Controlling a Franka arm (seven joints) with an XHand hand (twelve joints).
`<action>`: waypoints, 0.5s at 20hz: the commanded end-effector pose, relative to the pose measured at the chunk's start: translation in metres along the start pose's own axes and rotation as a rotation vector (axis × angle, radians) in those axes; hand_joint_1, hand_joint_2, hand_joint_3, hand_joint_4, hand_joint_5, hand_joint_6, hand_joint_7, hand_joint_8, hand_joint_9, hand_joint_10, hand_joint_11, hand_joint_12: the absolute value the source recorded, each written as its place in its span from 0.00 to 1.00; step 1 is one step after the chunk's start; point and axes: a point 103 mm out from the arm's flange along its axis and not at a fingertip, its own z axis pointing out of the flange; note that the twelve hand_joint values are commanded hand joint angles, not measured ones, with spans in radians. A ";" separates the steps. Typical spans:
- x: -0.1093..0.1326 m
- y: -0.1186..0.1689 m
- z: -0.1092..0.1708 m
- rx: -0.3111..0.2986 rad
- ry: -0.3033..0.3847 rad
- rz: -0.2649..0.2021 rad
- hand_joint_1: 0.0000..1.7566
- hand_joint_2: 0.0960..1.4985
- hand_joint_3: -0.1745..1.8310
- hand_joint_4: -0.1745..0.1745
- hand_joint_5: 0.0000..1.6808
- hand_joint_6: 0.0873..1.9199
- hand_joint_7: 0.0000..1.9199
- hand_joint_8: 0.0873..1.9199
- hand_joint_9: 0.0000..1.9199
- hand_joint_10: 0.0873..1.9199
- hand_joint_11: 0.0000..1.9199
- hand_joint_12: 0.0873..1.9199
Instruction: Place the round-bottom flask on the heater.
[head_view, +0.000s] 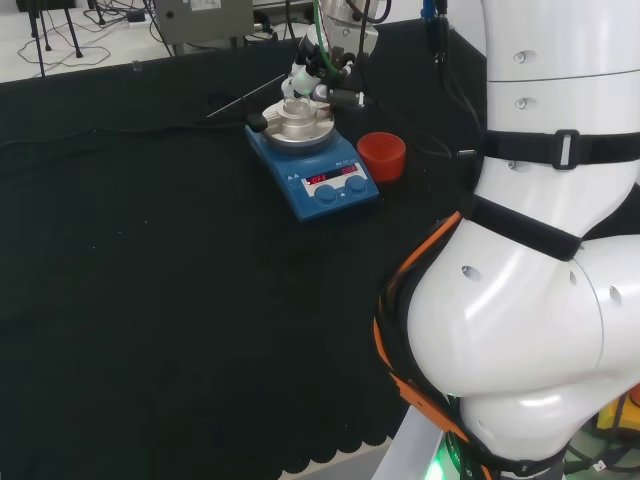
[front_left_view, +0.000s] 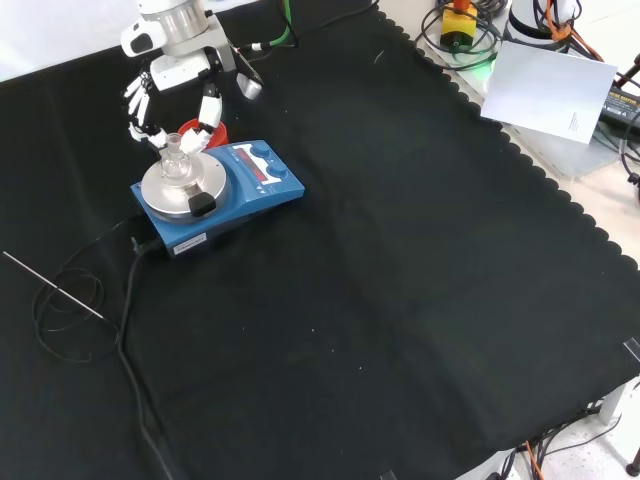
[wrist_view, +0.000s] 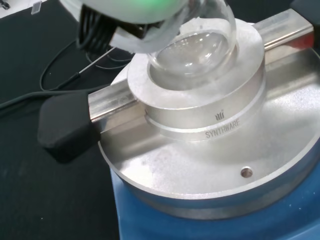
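Flask (front_left_view: 174, 157) sits in the metal block (wrist_view: 200, 100) on the heater (front_left_view: 215, 195), neck up. Hand (front_left_view: 170, 75) above it; fingers (front_left_view: 205, 125) spread either side of the neck, released, not touching. Red ring (head_view: 381, 155) beside heater on table (front_left_view: 400, 300).

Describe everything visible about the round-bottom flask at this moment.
The clear glass round-bottom flask sits upright with its rounded belly in the well of the silver metal heating block on the blue heater. It looks empty. In the front view its short neck points up, with the black and white hand just above it, fingers spread on both sides; whether they touch the glass cannot be told.
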 end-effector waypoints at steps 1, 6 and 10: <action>-0.003 0.001 0.001 0.004 0.003 0.005 0.63 0.41 0.50 0.61 0.64 0.55 0.32 0.32 0.41 0.30 0.19 0.68; -0.003 0.002 0.002 0.000 0.003 0.001 0.63 0.41 0.51 0.61 0.64 0.55 0.32 0.32 0.41 0.30 0.20 0.68; -0.004 0.003 0.005 0.015 0.016 0.003 0.63 0.42 0.49 0.61 0.64 0.55 0.32 0.32 0.41 0.30 0.20 0.68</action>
